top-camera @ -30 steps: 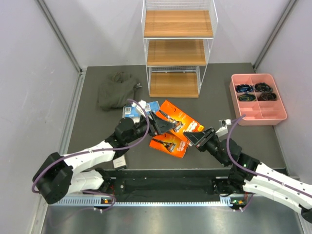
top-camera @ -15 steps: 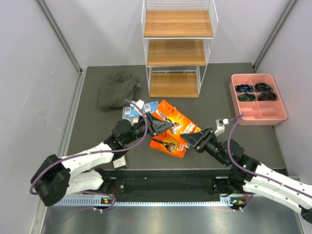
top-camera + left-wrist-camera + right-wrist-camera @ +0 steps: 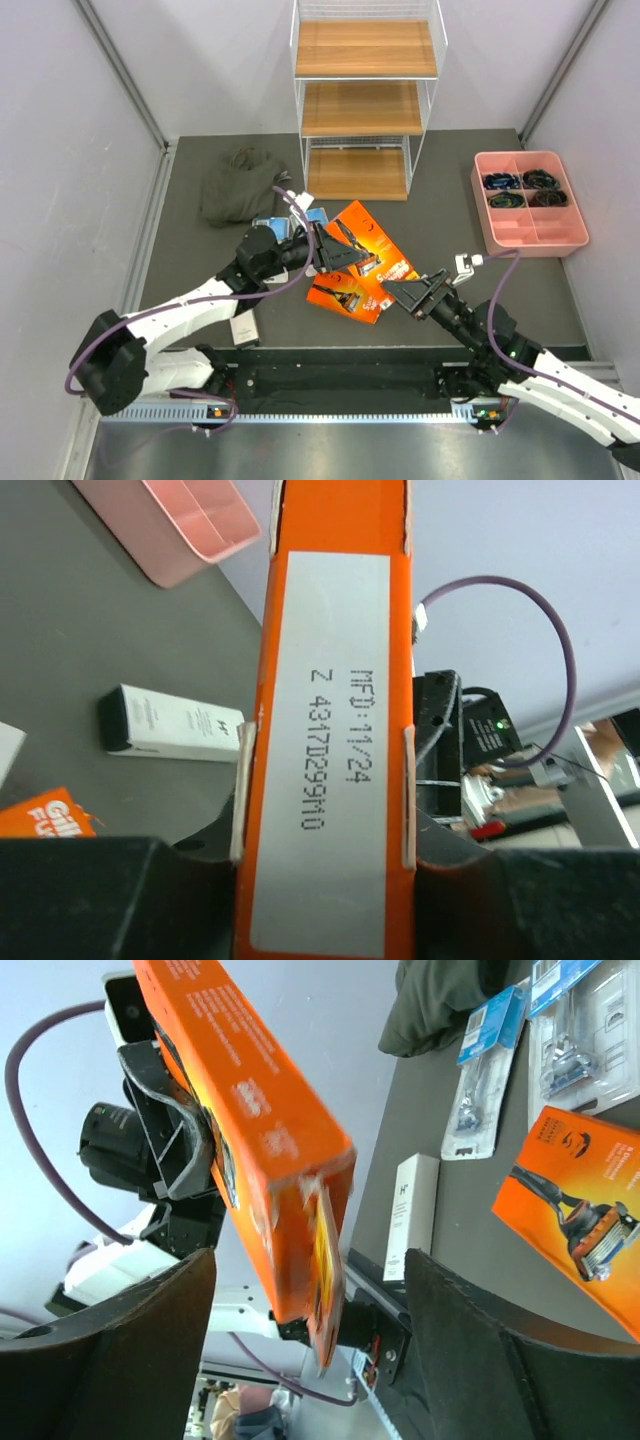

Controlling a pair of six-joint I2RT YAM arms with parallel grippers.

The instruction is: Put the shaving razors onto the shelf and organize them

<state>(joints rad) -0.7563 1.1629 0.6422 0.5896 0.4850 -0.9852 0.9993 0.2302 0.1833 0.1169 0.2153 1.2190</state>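
The dark table (image 3: 450, 200) fills the middle of the overhead view. The shelf (image 3: 366, 100) stands at its top centre. A pink tray (image 3: 530, 235) sits at the right edge, and a dark cloth (image 3: 238, 183) is bunched at the upper left.

One orange box (image 3: 378, 243) lies just below the shelf in the overhead view. The left gripper (image 3: 338, 256) is clamped on its lower left edge. In the left wrist view that box (image 3: 330, 680) runs up the centre, pinched between both fingers. In the right wrist view it (image 3: 240, 1110) is tilted up off the table. A second orange box (image 3: 345, 293) lies flat just below it.

Two blister packs (image 3: 272, 228) (image 3: 313, 217) lie left of the orange boxes, beside the left arm. A white box (image 3: 243, 328) rests at the lower left, near the table edge.

The right gripper (image 3: 416, 293) sits right of the flat box. Its fingers (image 3: 110, 1350) are spread wide and hold nothing.
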